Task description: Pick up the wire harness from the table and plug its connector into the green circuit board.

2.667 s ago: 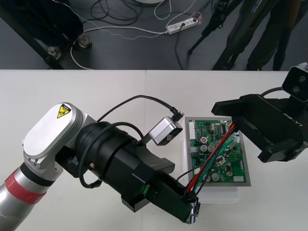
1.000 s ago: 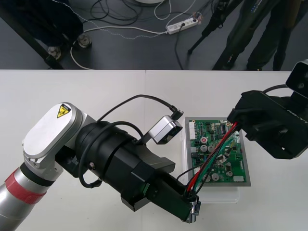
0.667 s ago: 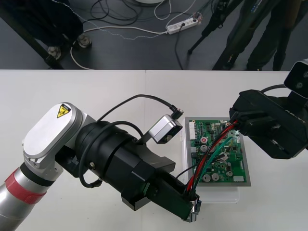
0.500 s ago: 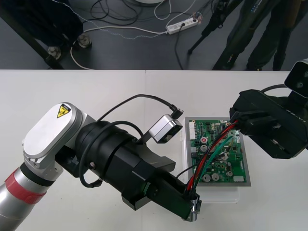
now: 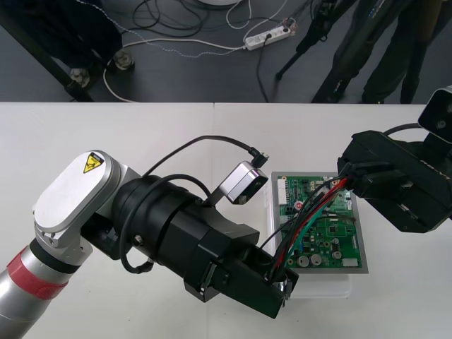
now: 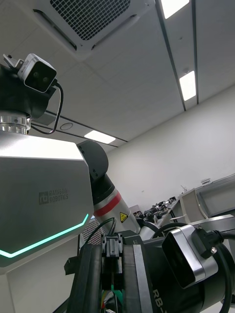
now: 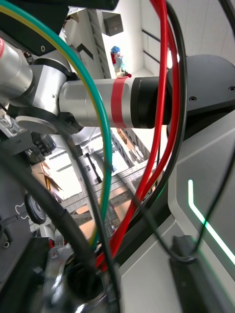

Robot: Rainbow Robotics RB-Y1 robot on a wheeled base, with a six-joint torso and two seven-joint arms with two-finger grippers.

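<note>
Above the green board (image 5: 340, 244), the harness (image 5: 311, 212) runs diagonally: socket (image 5: 288, 289) in the opening left tool (image 5: 282, 286) lower-centre, plug (image 6: 111, 244) clamped in right tool (image 5: 346, 176) upper-right.

Red-black-green wire harness (image 5: 305, 215) slung diagonally over green circuit board (image 5: 340, 244).

Over the green circuit board (image 5: 332, 240) the wire harness (image 7: 166, 98) disappears under the right tool (image 5: 347, 178) — whether that far end meets the board cannot be told. Its socket (image 5: 287, 289) sits half buried in the left tool (image 5: 281, 285), and the picture's edge cuts off the right tool's body.
</note>
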